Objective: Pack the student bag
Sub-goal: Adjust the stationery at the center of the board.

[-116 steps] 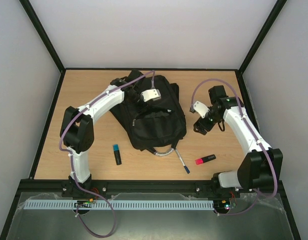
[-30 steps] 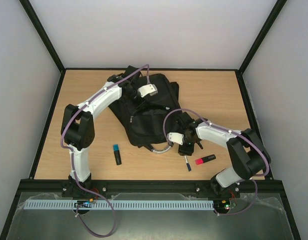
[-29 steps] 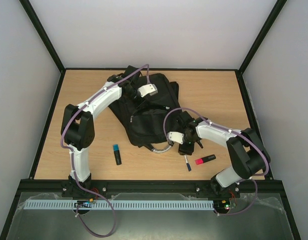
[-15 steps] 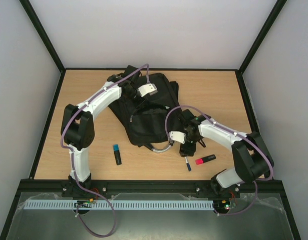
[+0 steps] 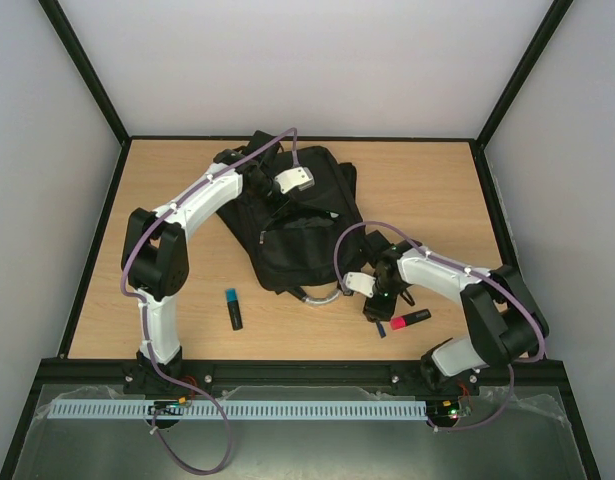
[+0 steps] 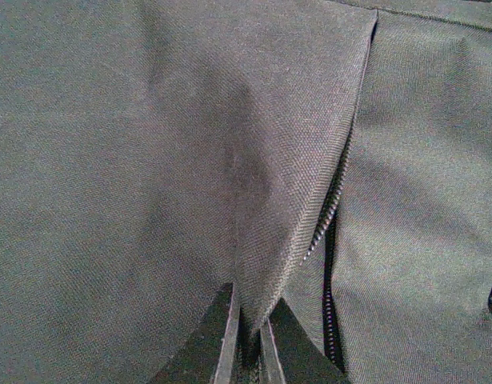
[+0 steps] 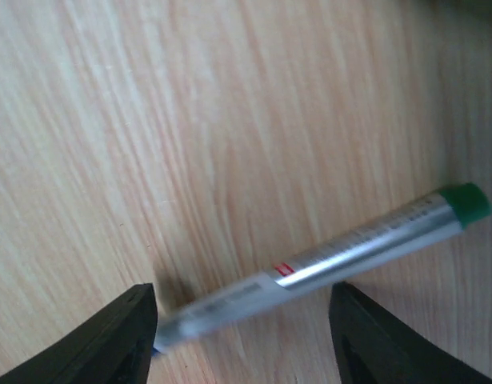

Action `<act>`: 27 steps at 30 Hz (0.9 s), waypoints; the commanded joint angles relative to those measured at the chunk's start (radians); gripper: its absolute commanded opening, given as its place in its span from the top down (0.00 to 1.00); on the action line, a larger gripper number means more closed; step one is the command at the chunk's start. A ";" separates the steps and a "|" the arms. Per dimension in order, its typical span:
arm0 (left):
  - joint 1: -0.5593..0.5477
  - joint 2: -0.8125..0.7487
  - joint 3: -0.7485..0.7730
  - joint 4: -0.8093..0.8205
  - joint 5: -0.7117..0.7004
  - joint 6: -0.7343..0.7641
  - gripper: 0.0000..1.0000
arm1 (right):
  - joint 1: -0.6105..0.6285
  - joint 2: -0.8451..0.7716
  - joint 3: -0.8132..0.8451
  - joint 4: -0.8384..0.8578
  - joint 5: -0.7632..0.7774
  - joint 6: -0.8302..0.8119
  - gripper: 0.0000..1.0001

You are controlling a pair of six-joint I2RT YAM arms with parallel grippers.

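- Top view: student bag (image 5: 302, 235), black soft fabric, lumpy outline, lies mid-table toward the far edge. Bare wood-grain table (image 5: 437, 190) on both sides of it, more room on the right.
- Grey loop handle (image 5: 322, 296) curves out of the bag's near end.
- Left gripper (image 5: 272, 205) is down on the bag's upper half.
- Right gripper (image 5: 379, 305) sits low near the front edge, just beside the bag's near-right corner, over a pen (image 5: 380, 329). Pink highlighter (image 5: 410, 320) is just to its right. Blue-capped marker (image 5: 234, 308) lies well apart on the left.
- Left wrist view: left gripper (image 6: 247, 340) pressed together on a raised fold of the bag's (image 6: 150, 160) coarse woven cloth. Zip (image 6: 330, 216) teeth run along the fold's right edge.
- Right wrist view: right gripper (image 7: 242, 308) spread wide, fingers (image 7: 118, 336) on either side of the pen (image 7: 350, 252), not touching its barrel. Pen is a shiny silver cylinder with a green end, flat and diagonal on the table (image 7: 110, 120).
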 commanded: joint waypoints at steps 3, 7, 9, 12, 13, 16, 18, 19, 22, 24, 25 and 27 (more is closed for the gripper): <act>0.017 0.010 0.040 0.026 -0.014 -0.010 0.97 | -0.005 0.068 0.017 0.019 0.057 0.055 0.47; 0.015 0.007 0.037 0.025 -0.020 -0.008 0.97 | -0.005 0.095 0.072 0.009 0.022 0.059 0.52; 0.015 0.004 0.035 0.024 -0.025 -0.008 0.97 | -0.005 0.114 0.084 0.001 0.009 0.058 0.55; 0.016 -0.001 0.031 0.024 -0.028 -0.007 0.97 | -0.002 0.131 0.080 -0.012 -0.004 0.058 0.65; 0.015 -0.002 0.030 0.023 -0.031 -0.006 0.97 | -0.002 0.130 0.077 -0.012 -0.005 0.054 0.67; 0.014 -0.003 0.026 0.024 -0.033 -0.005 0.97 | 0.000 0.123 0.084 -0.013 -0.006 0.047 0.73; 0.012 -0.002 0.025 0.025 -0.030 -0.005 0.97 | 0.001 0.123 0.098 -0.018 -0.010 0.045 0.74; 0.011 -0.001 0.026 0.025 -0.029 -0.007 0.97 | 0.001 0.124 0.107 -0.022 -0.014 0.041 0.76; 0.005 0.004 0.033 0.025 -0.029 -0.005 0.97 | 0.004 0.135 0.130 -0.029 -0.031 0.035 0.78; 0.000 0.006 0.036 0.025 -0.036 -0.004 0.97 | 0.009 0.151 0.148 -0.043 -0.056 0.033 0.79; -0.002 0.006 0.038 0.025 -0.039 -0.003 0.97 | 0.014 0.160 0.157 -0.047 -0.065 0.032 0.79; -0.006 0.005 0.038 0.025 -0.042 -0.001 0.97 | 0.023 0.168 0.169 -0.048 -0.072 0.028 0.82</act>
